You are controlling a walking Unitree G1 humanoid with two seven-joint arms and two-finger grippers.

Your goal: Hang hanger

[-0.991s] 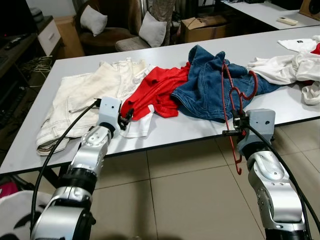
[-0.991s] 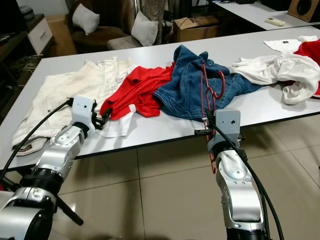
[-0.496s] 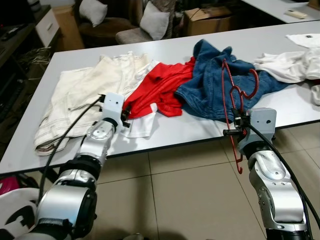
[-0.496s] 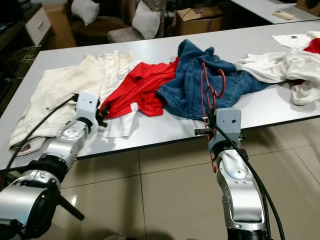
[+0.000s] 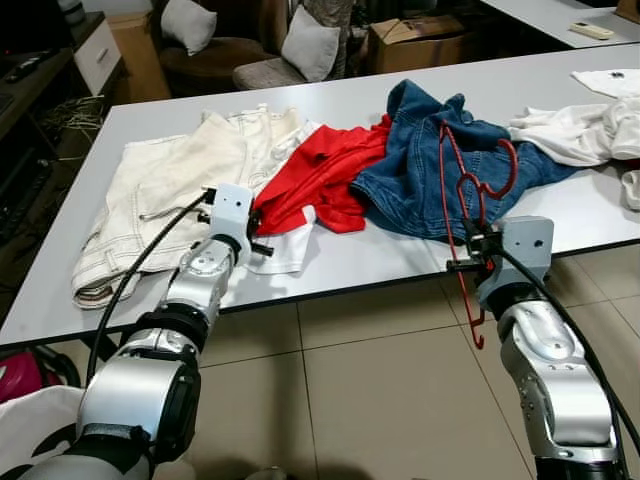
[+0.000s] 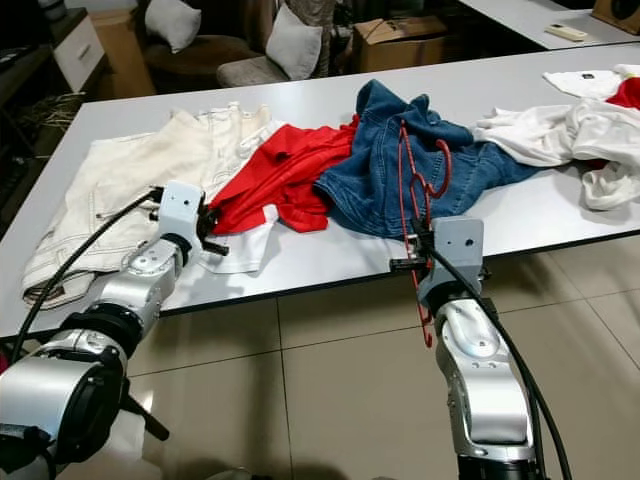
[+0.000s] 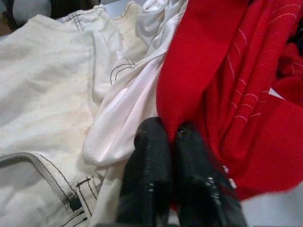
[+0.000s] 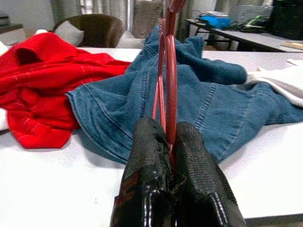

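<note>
Now the right gripper (image 5: 470, 252) pinches the red hanger (image 5: 462, 190) upright at the table edge (image 5: 350, 282) — the left gripper (image 7: 173, 142) nips the red shirt (image 5: 320, 175); the hanger may twist — denim (image 5: 420, 170) could snag its hook

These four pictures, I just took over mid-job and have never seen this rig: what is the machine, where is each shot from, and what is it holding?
It is a humanoid robot with two silver arms. Two pictures come from its head, looking down at a grey table. Two come from wrist cameras, looking along each gripper's black fingers. On the table lie cream trousers, a red garment, a denim jacket and white clothes. The right gripper is shut on a red hanger, held upright at the table's edge. The left gripper pinches the red garment's edge.
</note>
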